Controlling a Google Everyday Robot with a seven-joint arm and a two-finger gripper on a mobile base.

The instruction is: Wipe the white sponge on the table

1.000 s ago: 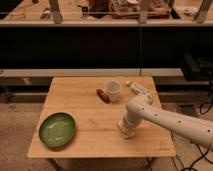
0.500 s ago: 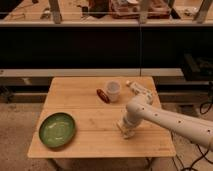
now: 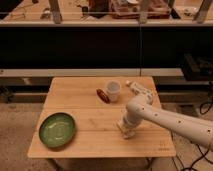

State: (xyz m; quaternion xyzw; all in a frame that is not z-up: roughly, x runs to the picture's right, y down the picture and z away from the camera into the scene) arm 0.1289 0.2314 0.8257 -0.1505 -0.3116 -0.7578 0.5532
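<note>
Wooden counter [image 3: 80, 107] looks unchanged from a second ago, claw [image 3: 126, 131] still pressed low over the sponge [image 3: 128, 133], grip impossible to tell, wiping apparently stalled.

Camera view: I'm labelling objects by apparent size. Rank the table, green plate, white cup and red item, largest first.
1. table
2. green plate
3. white cup
4. red item, close to the cup in length but thinner

The gripper is low over the table's right front.

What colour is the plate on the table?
Green, seen in the camera view: the plate lies at the table's left; the gripper is at the right.
</note>
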